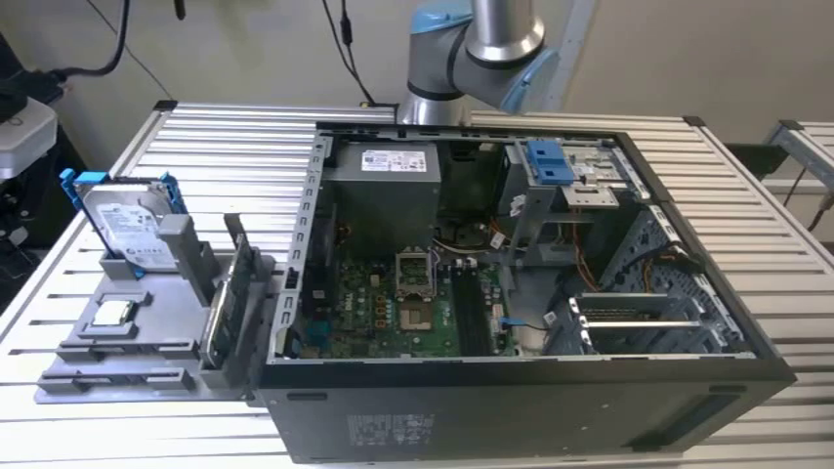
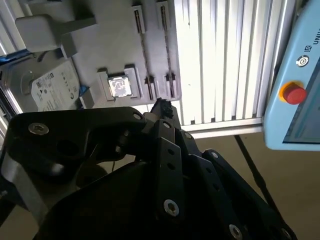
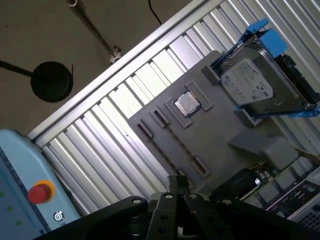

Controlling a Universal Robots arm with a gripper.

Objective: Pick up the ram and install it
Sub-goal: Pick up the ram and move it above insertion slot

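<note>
Slatted alu table, pale wall behind. We log the items on it as follows.

1. PC case: lies open side up toward the exterior view's right, motherboard exposed.
2. Grey fixture tray: on the table just beside the case, on the exterior view's left.
3. Hard drive w/ blue bracket: propped upright at the tray's far end.
4. CPU chip: flat in a square seat, mid-tray.
5. Slot lanes: two long lanes w/ end clips at the tray's near end. In the first wrist view a thin dark strip runs btw the clips of one lane.
6. Ram: we cannot pick it out w/ certainty, and cannot tell whether that strip is it.
7. Arm: silver and light blue, at the table's far edge, rising out of the exterior view.
8. Gripper: black, well above the tray. Its tips line up w/ the slot-lane end in the first wrist view. Fingertips look pressed together, w/ nothing seen btw them.
9. Light-blue pendant w/ red button: past the table edge.
</note>
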